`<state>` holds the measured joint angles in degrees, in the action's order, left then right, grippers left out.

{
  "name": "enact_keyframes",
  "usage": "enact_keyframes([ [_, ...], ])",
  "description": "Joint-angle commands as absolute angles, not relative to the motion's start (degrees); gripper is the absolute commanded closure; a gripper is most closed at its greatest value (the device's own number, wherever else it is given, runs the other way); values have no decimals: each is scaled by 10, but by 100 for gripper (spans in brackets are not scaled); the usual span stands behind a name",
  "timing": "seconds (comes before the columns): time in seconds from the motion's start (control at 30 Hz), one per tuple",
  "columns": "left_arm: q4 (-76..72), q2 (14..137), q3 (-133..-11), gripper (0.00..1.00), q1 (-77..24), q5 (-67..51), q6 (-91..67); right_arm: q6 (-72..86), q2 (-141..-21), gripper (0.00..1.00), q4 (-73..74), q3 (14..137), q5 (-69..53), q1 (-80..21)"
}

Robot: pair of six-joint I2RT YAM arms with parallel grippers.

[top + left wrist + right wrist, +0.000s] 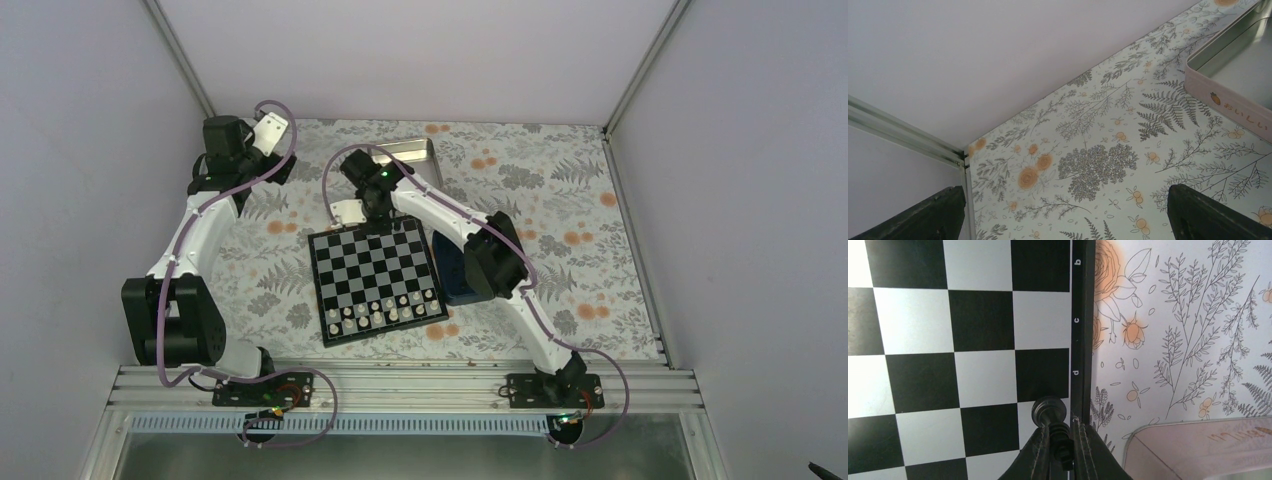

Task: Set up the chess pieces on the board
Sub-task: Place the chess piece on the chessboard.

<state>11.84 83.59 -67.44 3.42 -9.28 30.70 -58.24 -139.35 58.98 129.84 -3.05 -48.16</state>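
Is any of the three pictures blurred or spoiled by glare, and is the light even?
Top view: even, soft light, sharp, but the pale chessmen on the board are too small to tell apart. Left wrist view: cloth sharp, the fingers dark and soft. Right wrist view: pale squares glare top left; the held black piece is slightly soft.

Reaching far-left with white-and-black left arm, elbow bent; black two-finger left gripper spread wide, holding nothing. Stretching white-and-black right arm forward, wrist down; black right gripper pinching tiny black chessman.
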Motion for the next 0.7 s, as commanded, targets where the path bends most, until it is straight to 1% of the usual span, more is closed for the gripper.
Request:
enact_keyframes([
  [0.0, 108, 823, -674, 0, 39, -103, 310, -589, -1401, 93, 610, 1311, -23, -476],
  [0.3, 108, 828, -676, 0, 39, -105, 309, -592, -1400, 93, 607, 1311, -8, -469],
  [0.67, 109, 832, -678, 0, 40, -110, 312, -597, -1404, 93, 625, 1311, -26, -469],
])
